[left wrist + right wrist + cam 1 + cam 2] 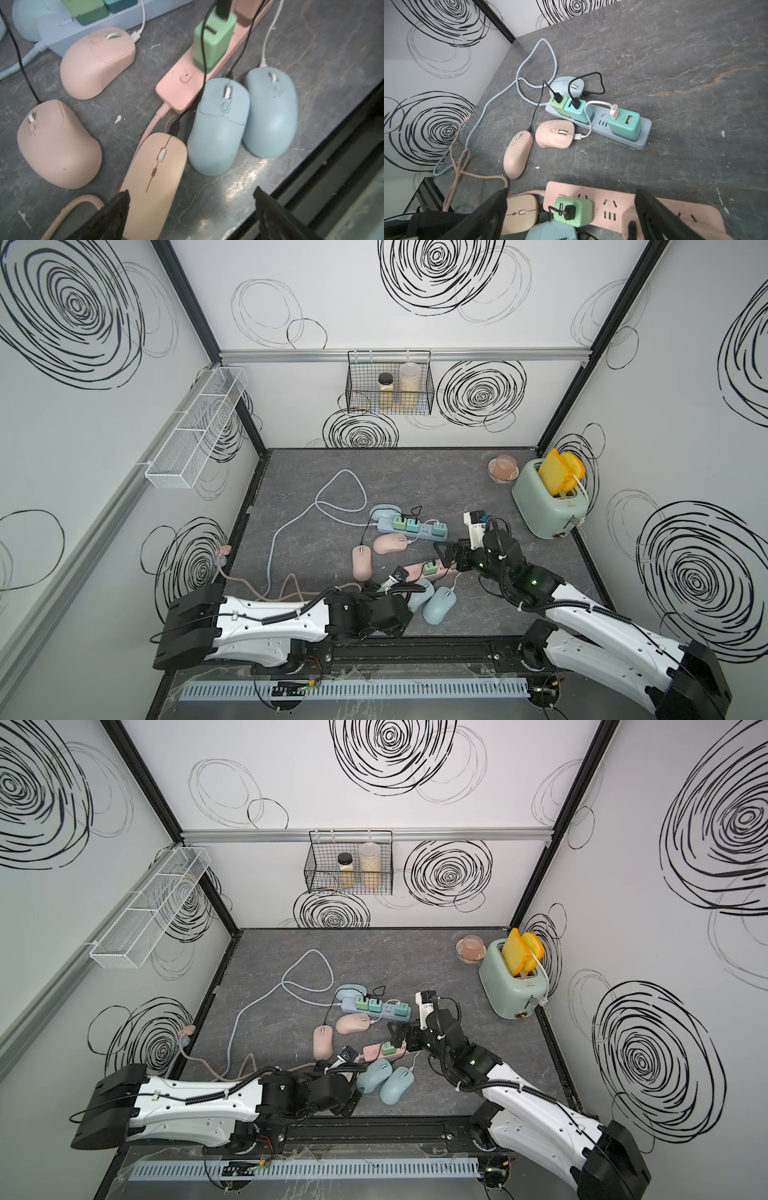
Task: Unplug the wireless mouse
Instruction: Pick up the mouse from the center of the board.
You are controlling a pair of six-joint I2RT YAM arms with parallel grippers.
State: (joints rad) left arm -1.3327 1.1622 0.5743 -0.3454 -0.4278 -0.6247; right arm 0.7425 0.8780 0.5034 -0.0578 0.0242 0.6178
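— So, nothing is unplugged yet: your beige mouse (154, 178) lies at the near edge of the table, just left of the blue mice (218, 126). A black cable (176, 126) is plugged into its far end.

— Right, and both your grippers are released. Your left gripper (191, 191) hovers with jaws wide and the beige mouse's near end between them; I cannot tell whether a finger touches it. Your right gripper (571, 193) hangs open above the green charger (574, 211) on the pink power strip (612, 199).

— Judging by that, you have every step left: take hold, then pull the plug free.

— As for containers, you have a black wire basket (357, 381) on the far wall holding two jars (385, 389). The white mesh rack (195, 435) on the left wall shows nothing inside. The toaster (544, 506), far right, holds yellow slices (555, 475).
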